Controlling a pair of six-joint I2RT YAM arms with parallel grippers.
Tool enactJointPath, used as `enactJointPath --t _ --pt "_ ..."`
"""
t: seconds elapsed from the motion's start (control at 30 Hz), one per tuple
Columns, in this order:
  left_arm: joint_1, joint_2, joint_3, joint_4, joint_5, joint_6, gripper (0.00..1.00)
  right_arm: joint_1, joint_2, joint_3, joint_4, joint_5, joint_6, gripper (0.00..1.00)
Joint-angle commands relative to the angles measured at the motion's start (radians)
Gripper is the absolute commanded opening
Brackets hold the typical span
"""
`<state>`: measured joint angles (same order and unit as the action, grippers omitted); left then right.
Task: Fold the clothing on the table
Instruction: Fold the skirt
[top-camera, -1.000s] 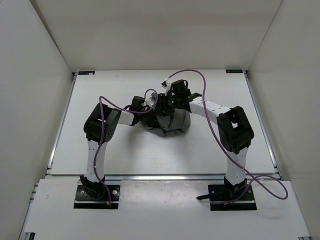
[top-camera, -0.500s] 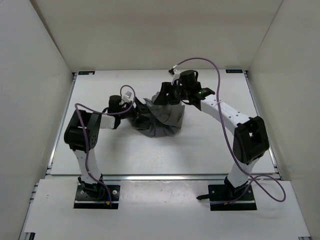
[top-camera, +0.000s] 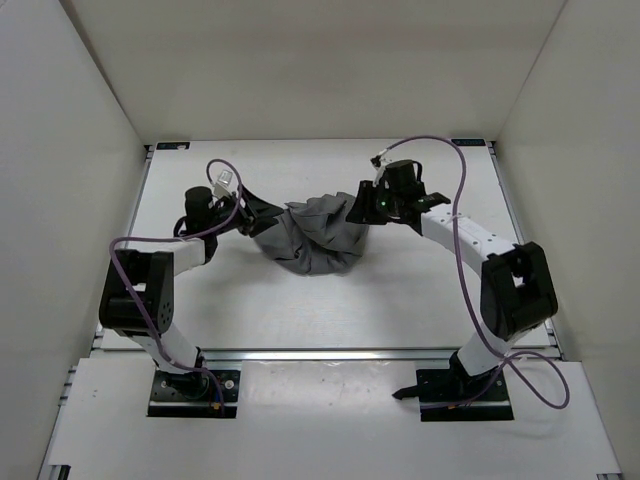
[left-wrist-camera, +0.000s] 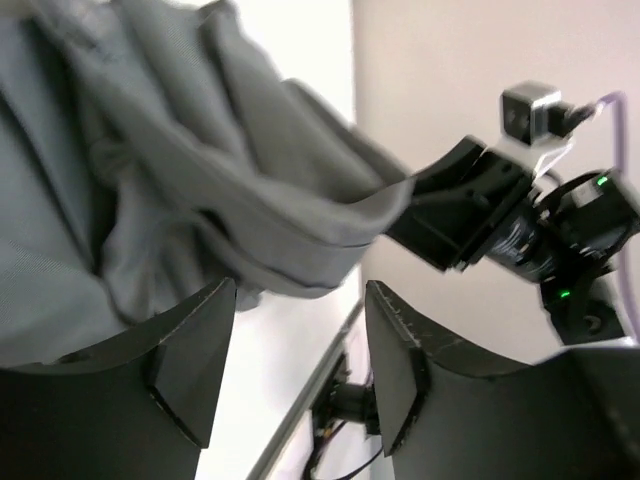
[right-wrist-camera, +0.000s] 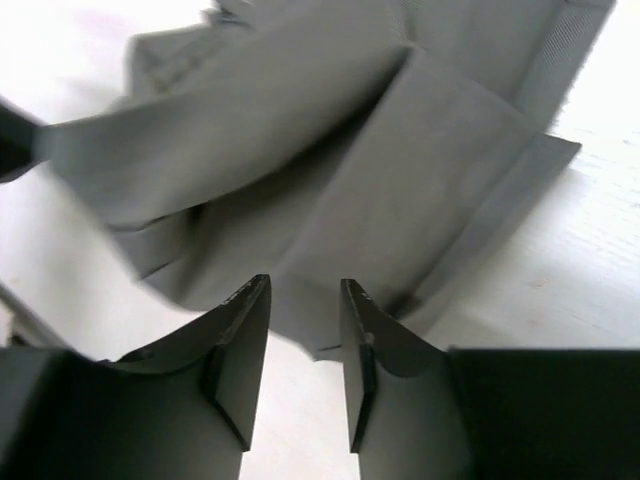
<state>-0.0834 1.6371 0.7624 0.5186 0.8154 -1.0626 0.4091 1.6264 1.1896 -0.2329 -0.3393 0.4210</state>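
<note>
Presently: Clothing Lying Between Both Grippers

**Location.** The clothing (top-camera: 315, 238), a dark grey pleated skirt, sits bunched near the middle of the table (top-camera: 420, 300), slightly toward the far side. Its upper edge runs as a band from one gripper to the other. The lower part sags in a rounded heap on the white surface between them.

**Left side.** The left gripper (top-camera: 247, 212) is at the left end of the fabric. In the left wrist view its jaws stand wide apart, and bare table shows through the gap. A fold of cloth hangs at the tip of one jaw; whether it is pinched cannot be told.

**Right side.** The right gripper (top-camera: 362, 207) is at the right end of the fabric. Its jaws are narrow, with a fold of grey cloth beyond their tips. In the left wrist view the loose band of fabric appears to end at this gripper's tip, but is not held there.

**Arms.** Both arms reach inward toward the clothing, elbows out to the sides.
</note>
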Motion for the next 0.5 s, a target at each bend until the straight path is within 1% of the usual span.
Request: enactJointPath --t 0.0,0.07,0.13,0.17,0.23,0.33,0.4,0.47 --pt "-0.045 -0.049 0.031 -0.178 -0.057 0.145 0.64 -0.009 0.068 0.059 0.01 0.056 -0.072 0.3" --pt "-0.059 -0.06 0.05 -0.268 -0.117 0.212 0.63 -0.003 0.156 0.128 -0.006 0.048 -0.106 0.3" --pt "-0.056 -0.062 0.045 -0.337 -0.174 0.242 0.57 0.002 0.213 0.221 -0.017 0.022 -0.131 0.3" --pt "-0.052 -0.062 0.04 -0.345 -0.192 0.245 0.56 0.008 0.246 0.249 -0.026 0.014 -0.145 0.29" --pt "-0.042 -0.054 0.014 -0.347 -0.194 0.236 0.46 0.017 0.292 0.301 -0.029 0.003 -0.171 0.29" --pt "-0.033 -0.04 -0.006 -0.362 -0.223 0.247 0.4 0.042 0.351 0.384 -0.045 0.01 -0.209 0.3" --pt "-0.041 -0.039 -0.006 -0.382 -0.249 0.265 0.34 0.057 0.381 0.393 -0.04 -0.015 -0.22 0.3" --pt "-0.042 -0.051 -0.012 -0.41 -0.269 0.279 0.3 0.068 0.404 0.393 -0.029 -0.043 -0.215 0.3"
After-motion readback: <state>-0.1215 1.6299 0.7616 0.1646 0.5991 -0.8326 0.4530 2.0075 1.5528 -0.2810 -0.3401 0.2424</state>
